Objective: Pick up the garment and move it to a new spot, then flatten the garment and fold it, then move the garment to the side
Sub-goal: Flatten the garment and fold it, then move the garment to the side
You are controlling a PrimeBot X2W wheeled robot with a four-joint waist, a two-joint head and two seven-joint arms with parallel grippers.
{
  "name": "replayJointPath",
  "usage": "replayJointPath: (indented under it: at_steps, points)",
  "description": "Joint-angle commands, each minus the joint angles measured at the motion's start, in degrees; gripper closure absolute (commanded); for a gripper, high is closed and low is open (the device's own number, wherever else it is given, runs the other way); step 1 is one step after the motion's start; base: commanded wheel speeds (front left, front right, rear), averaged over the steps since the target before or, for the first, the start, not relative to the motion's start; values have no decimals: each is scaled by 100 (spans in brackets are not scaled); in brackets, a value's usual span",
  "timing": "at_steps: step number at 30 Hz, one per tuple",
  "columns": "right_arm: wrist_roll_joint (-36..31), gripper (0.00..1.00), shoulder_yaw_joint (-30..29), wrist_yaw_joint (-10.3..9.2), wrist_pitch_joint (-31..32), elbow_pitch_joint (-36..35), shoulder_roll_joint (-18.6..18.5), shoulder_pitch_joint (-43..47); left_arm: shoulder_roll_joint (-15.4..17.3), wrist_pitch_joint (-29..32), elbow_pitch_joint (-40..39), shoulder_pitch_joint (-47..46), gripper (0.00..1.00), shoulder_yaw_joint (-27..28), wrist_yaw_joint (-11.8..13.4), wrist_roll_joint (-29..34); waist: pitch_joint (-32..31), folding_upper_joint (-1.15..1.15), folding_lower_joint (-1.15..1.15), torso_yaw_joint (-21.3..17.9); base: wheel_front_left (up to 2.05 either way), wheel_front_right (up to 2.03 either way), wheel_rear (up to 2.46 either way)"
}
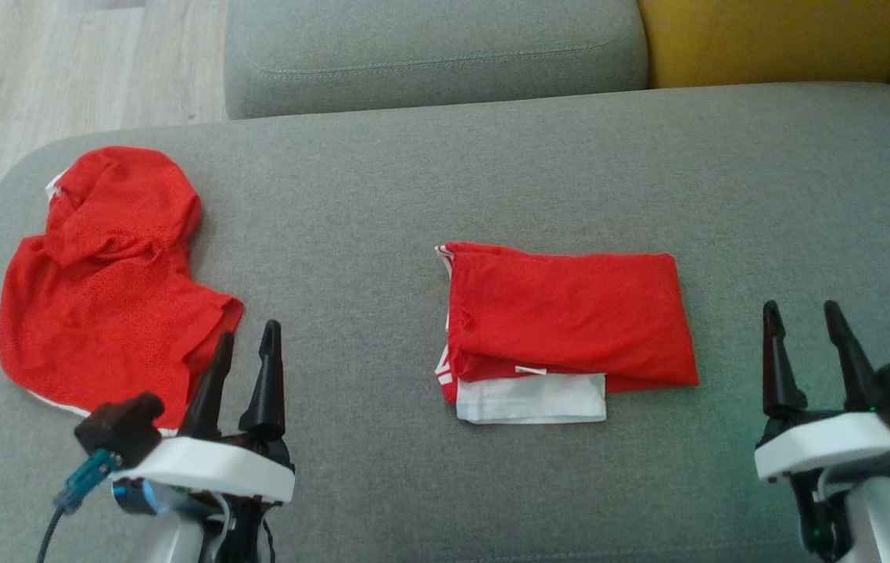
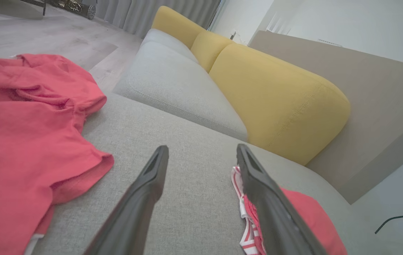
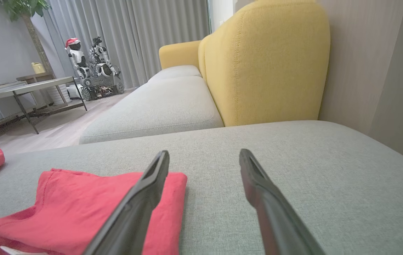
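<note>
1. We see the folded red garment (image 1: 570, 320) lying flat near the middle of the grey sofa seat (image 1: 492, 172), with a white layer (image 1: 531, 399) showing from under its near edge and red-and-white striped trim at its left end.
2. A second, crumpled red garment (image 1: 101, 289) lies bunched at the left end of the same seat, well apart from the folded one.
3. Our left gripper (image 1: 249, 331) hovers at the near left, just beside the near right corner of the crumpled garment. Its two dark fingers are spread apart with only grey fabric between them.
4. Our right gripper (image 1: 801, 306) hovers at the near right, near the right edge of the folded garment but not touching it. Its fingers are likewise parted and hold nothing.
5. Beyond the seat lie another grey cushion (image 1: 429, 47) at the far left and a yellow back cushion (image 1: 773, 39) at the far right.
6. Pale wooden floor (image 1: 38, 70) shows past the seat's left end.
</note>
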Motion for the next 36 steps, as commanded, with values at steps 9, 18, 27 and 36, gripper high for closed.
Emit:
replayJointPath:
  at_steps: [9, 18, 27, 36]
  points:
    - [-367, 0, -58, -4, 248, -796, 224, 113, -2, -70, -542, -83, 0, 182, 15, 138, 89, 0, 0, 40, 0, 0, 0]
    - [-50, 0, 61, -4, 741, -565, 422, -297, -2, -70, -527, -288, 0, 98, 0, 131, 448, 0, 0, 217, 0, 0, 0]
    - [218, 0, -119, -4, 1259, 247, 495, -790, -2, -70, -486, -454, 0, 72, -24, 119, 698, 0, 0, 421, 0, 0, 0]
    - [173, 0, -247, -4, 1490, 1101, 527, -1176, -3, -70, -485, -566, 0, 115, -52, 111, 976, 0, 0, 490, 0, 0, 0]
